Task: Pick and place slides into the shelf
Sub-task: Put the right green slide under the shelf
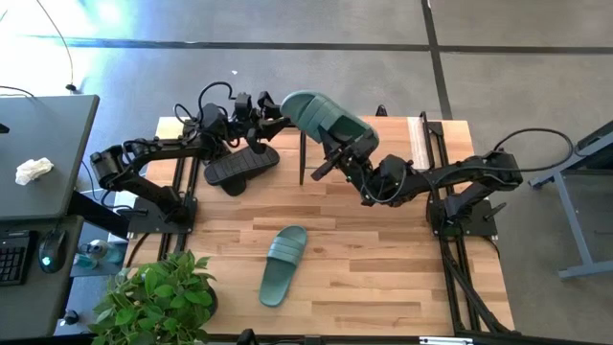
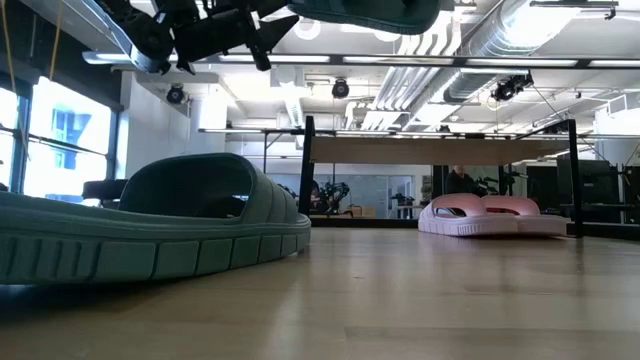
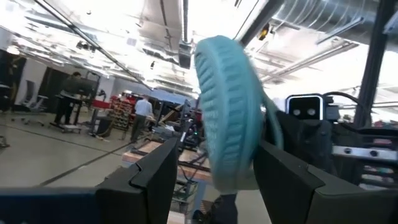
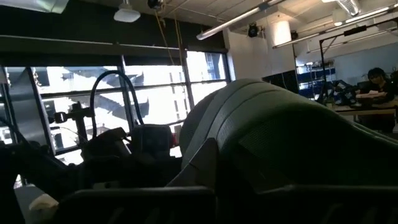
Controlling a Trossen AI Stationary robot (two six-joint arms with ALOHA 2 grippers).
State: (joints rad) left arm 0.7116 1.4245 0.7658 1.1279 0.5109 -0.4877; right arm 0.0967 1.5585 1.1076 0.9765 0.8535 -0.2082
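A dark green slide [image 1: 326, 120] hangs in the air over the table's far middle, between my two grippers. My right gripper [image 1: 337, 151], shut, comes at it from the right. My left gripper [image 1: 276, 117] is open, and the slide's end [image 3: 227, 124] stands between its fingers, tread side showing. The second green slide [image 1: 284, 264] lies sole down near the table's front. A black slide [image 1: 239, 168] lies under my left arm. Under the plank top of the shelf [image 2: 440, 150], two pink slides [image 2: 490, 215] rest side by side. My right gripper reaches slanting upward from the table's right toward the slide's ribbed strap [image 4: 261, 118]. The strap fills the right part of its wrist view, and one fingertip shows against it. The slide is lifted clear of the table. My left gripper: a gap shows beside one finger [image 3: 158, 174]; whether the other touches the slide, I cannot tell.
A potted plant [image 1: 158, 297] stands at the table's near left corner. A grey desk [image 1: 48, 144] with a keyboard adjoins the left side. The shelf's black side frame [image 1: 303, 158] stands below the raised slide. People stand in the room beyond the table.
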